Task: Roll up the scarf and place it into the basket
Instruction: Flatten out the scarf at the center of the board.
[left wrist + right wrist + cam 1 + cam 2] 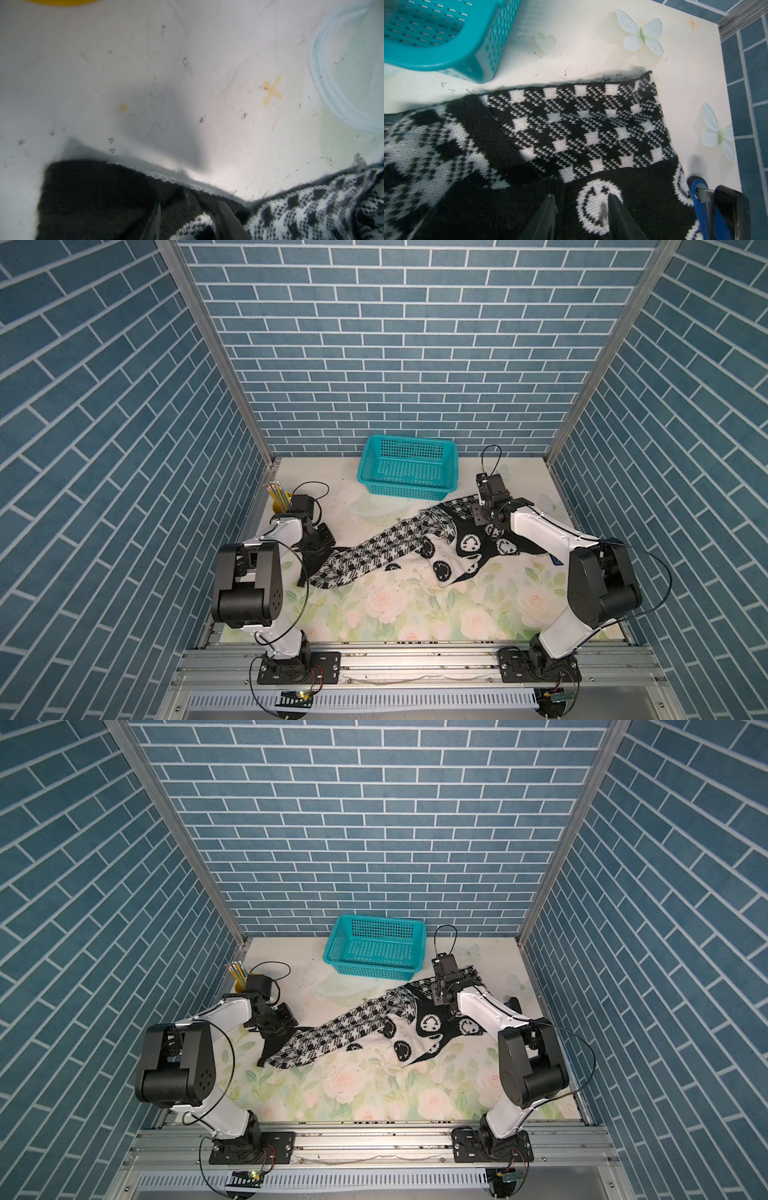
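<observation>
The black-and-white scarf (374, 551) (345, 1029) lies loosely spread in a diagonal across the flowered table, with folds and a turned-over part near its middle. My left gripper (316, 549) (189, 205) is at its plain black left end, and dark cloth (311, 207) bunches between the two fingers. At the right part of the scarf (581, 128) my right gripper (490, 526) (580, 196) points down, with a ridge of cloth and a smiley face between its fingers. The teal basket (405, 491) (374, 969) (446, 62) stands empty at the back centre, just behind the scarf.
A yellow pencil cup (279, 504) (240, 986) with pencils stands at the back left, right behind the left wrist. A blue and black object (699, 199) sits by the scarf's right end. Blue brick walls close in the table on three sides.
</observation>
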`<state>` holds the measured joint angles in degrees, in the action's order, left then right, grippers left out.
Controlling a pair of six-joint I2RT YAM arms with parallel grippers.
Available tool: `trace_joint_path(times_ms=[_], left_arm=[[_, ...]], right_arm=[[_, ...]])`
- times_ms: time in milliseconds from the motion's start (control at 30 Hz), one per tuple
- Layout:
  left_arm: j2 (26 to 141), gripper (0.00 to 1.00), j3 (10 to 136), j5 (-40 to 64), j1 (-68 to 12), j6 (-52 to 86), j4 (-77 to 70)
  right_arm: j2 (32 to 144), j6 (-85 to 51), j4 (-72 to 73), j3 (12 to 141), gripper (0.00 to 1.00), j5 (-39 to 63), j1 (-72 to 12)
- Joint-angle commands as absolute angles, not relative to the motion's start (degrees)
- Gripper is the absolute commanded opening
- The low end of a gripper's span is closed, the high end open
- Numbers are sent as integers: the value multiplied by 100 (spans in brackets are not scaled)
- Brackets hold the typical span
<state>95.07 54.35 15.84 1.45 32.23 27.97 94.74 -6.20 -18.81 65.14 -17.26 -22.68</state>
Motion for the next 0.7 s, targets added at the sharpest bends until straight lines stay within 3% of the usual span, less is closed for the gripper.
trace_joint_path(times_ms=[0,133,267,667], left_arm=[[9632,38,5562,1486,105,3074,2665],[9711,25,5542,1517,92,3039,2637],[9696,3,5581,1524,73,3012,2730],[9075,0,5681,1270,62,3055,3113]], right_arm=[[9332,-773,-1847,6434,45,-1674,-2312],[9334,-782,-1855,6409,45,-1691,-2320],[9353,-782,-1841,6407,45,-1695,-2316],[9435,-800,-1773,6391,45,-1601,-2343]])
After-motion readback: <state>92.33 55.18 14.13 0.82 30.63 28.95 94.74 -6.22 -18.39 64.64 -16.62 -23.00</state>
